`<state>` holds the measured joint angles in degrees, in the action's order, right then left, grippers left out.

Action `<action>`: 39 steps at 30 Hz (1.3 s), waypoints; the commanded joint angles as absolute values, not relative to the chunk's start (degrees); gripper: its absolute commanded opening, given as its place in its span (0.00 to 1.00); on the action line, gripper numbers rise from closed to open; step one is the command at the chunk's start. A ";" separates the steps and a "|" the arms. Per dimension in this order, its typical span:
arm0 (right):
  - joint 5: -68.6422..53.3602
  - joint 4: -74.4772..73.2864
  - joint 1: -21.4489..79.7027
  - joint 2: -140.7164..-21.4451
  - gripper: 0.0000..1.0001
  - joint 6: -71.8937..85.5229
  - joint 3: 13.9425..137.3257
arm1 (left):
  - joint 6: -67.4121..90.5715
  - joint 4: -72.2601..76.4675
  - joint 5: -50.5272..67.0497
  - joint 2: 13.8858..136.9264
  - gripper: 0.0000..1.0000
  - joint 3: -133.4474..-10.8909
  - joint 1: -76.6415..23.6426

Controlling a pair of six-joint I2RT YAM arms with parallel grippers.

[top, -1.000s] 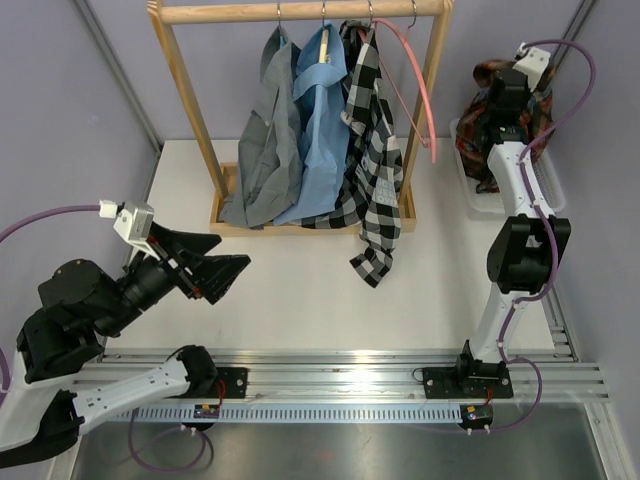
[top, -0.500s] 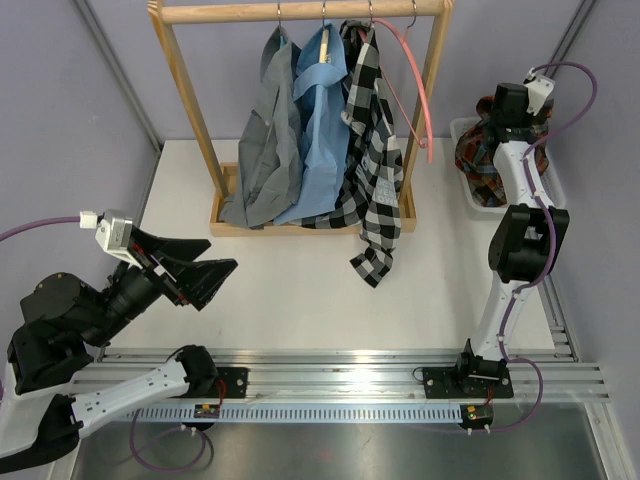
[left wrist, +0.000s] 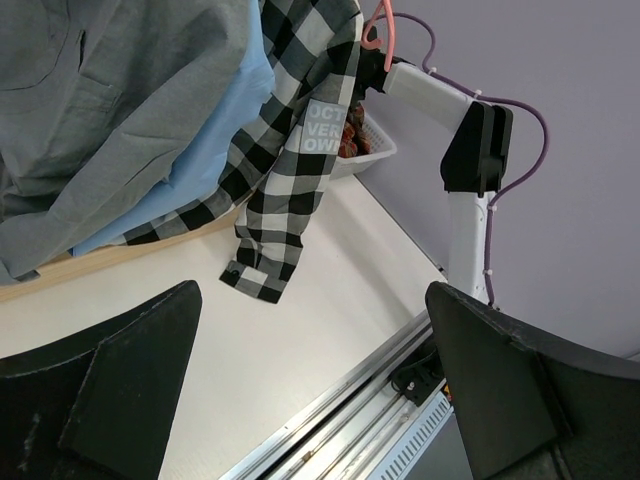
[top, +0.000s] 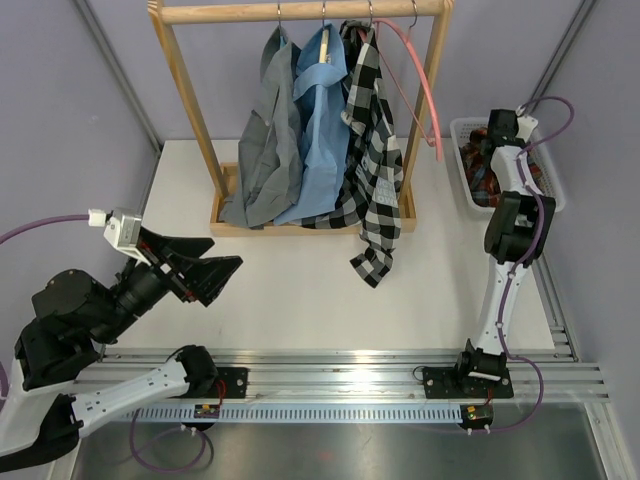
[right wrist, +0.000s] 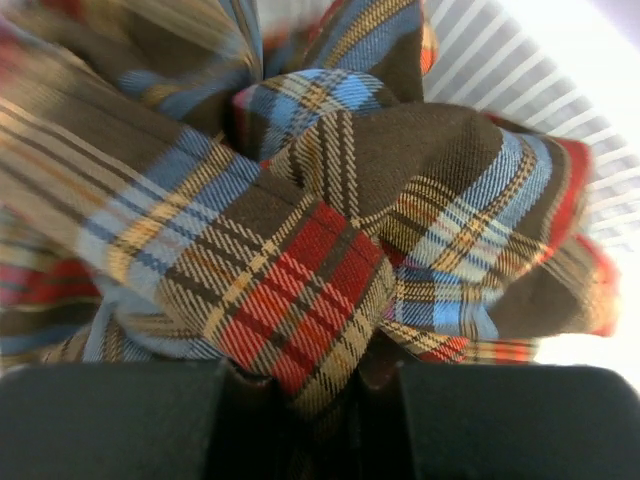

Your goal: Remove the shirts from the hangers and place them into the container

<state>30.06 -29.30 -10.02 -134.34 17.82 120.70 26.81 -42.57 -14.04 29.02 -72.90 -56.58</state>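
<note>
right gripper: down in the container, jaws nearly together, pinching a bunched fold of the red-and-dark plaid shirt. cloth wells up right between the fingers.
plaid shirt, where: heaped inside the white container at the far right of the table, lattice wall showing behind it in the wrist view. whether it has settled on the basket floor, i can't tell.
left gripper: spread wide, holding nothing, hovering over the near left of the table, well apart from the rack.
on the rack: grey shirt, light blue shirt and black-and-white checked shirt hang side by side. the pink hanger hangs bare at the right end.
how it handles: looks like light, soft woven cloth. no stiffness, it will slump wherever it's let go. not fragile, and likely grippy enough to stay in a pinch.
where to grip: a thick bunch, as here, should carry the whole shirt. for the hanging ones, my call is the collar or shoulder near the hook, so the cloth lifts off the hanger rather than dragging it.
watch for: sleeves trailing over the container rim, and the checked shirt's long tail, which hangs down past the rack base towards the table.
</note>
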 commanded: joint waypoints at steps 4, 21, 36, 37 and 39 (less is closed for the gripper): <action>21.98 -39.98 -10.19 -140.53 0.00 19.69 127.44 | 26.54 -38.58 -15.91 29.45 0.99 -71.46 -56.78; 17.41 -29.49 -10.20 -124.13 1.00 18.02 120.87 | 27.51 -40.17 -15.21 27.60 0.99 -72.51 -56.78; 21.10 -22.39 -3.61 -75.00 0.99 13.62 92.74 | 25.40 -39.11 -14.94 24.87 0.99 -72.51 -56.78; 18.40 -23.37 -3.34 -72.53 0.99 15.02 91.51 | 25.40 -39.20 -15.03 24.79 0.99 -72.42 -56.78; 14.61 -26.79 -1.94 -65.68 1.00 15.47 88.78 | 25.23 -39.29 -14.77 24.79 0.99 -72.77 -56.78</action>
